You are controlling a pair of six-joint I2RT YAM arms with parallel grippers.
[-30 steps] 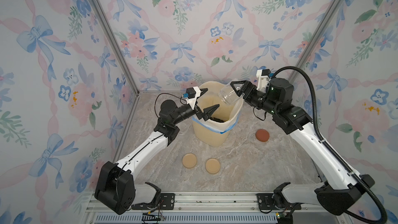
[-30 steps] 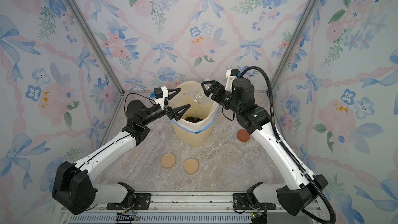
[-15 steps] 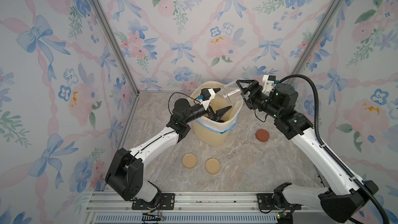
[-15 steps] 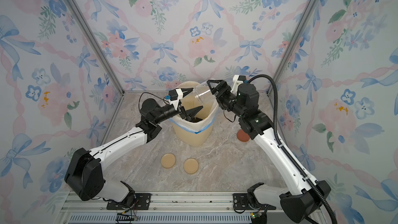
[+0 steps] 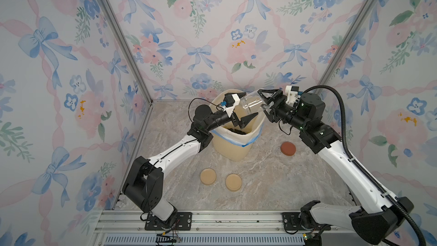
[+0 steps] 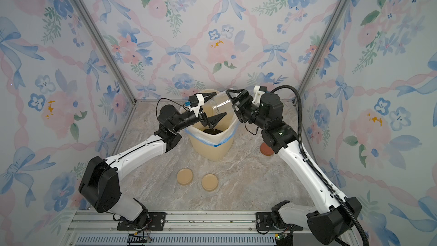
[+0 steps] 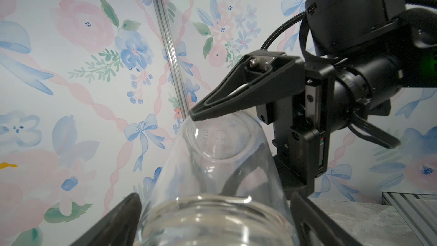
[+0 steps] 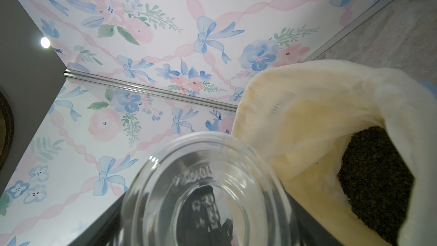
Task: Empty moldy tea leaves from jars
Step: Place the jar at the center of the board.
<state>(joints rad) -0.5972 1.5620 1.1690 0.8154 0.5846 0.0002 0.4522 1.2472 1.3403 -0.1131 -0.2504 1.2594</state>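
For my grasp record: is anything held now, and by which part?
The right gripper holds the clear round glass jar by its sides near the bottom, over the cream ribbed bin. The open left gripper, around its mouth, holds nothing.

A clear, empty jar (image 5: 251, 105) hangs tilted, mouth lowest, above the bin (image 5: 233, 149). Dark tea leaves (image 8: 376, 173) lie heaped on the bin's bottom.

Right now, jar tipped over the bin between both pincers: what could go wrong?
1. The jar hangs over the bin, held only by the right pincer near its base; the left pincer is open around its mouth. A release before the left closes would likely drop it onto the tea leaves.
2. The left pincer's lower finger sits close above the liner and might snag it.
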